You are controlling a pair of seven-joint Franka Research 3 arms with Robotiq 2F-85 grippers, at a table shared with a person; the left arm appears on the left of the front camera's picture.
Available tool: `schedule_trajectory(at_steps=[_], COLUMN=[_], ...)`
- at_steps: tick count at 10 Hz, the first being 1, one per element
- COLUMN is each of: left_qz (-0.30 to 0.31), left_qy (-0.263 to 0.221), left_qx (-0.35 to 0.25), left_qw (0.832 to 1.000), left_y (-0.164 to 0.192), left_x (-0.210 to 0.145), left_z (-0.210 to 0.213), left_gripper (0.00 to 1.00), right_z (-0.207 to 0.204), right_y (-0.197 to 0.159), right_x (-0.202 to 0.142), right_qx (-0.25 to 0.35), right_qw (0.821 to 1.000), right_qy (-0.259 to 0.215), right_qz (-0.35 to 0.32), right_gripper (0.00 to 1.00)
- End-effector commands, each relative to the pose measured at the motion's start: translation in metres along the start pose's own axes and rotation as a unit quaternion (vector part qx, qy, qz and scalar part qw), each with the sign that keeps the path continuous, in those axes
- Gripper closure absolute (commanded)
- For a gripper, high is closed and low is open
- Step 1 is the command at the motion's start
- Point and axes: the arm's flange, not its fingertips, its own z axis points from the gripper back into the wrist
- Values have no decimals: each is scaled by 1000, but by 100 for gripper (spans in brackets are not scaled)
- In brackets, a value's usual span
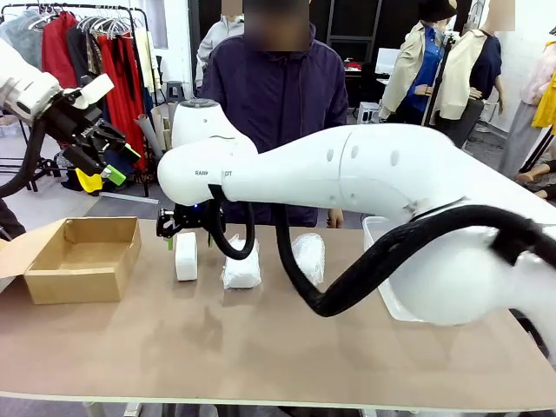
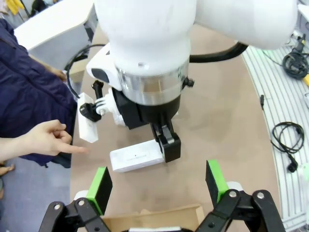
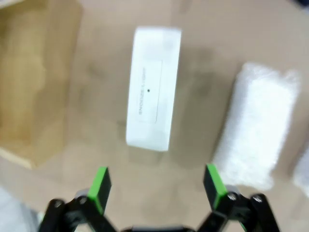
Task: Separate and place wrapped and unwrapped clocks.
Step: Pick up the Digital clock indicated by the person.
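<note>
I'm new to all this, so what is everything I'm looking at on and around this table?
bare clock: one, white, left of the bundles
wrapped clocks: two, crinkly white, mid-table
cardboard box: one, brown, open, left end
tub: one, white, right side, partly hidden
table: one, brown
person's hand: one, pointing, far edge
left arm's fingers: black, green pads, open, raised
right arm's fingers: same, open, over bare clock
</note>
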Motion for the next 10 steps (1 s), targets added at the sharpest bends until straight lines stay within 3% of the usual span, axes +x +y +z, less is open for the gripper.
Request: schedule_trajectory(at_steps=[1,3,8,10], left_qz=[1,1,1,1], left_qy=[1,1,1,1], left_qx=[-1,-1,-1,-1], left_qw=[1000,1000,1000,1000], left_y=[-4,-4,-4,-4], left_x=[0,0,0,0], left_z=[1,1,1,1], left_gripper=[0,0,0,0], right_z=[-6,-27,-64,-66], right_y=[31,41,48,47], right_x=[36,46,66,67], right_qx=[-33,-58,-52,-58], right_qw=[999,997,997,996], right_qy=[2,5,-29,-59], right_qz=[-39,-48,-48,-40], right_gripper=[0,0,0,33])
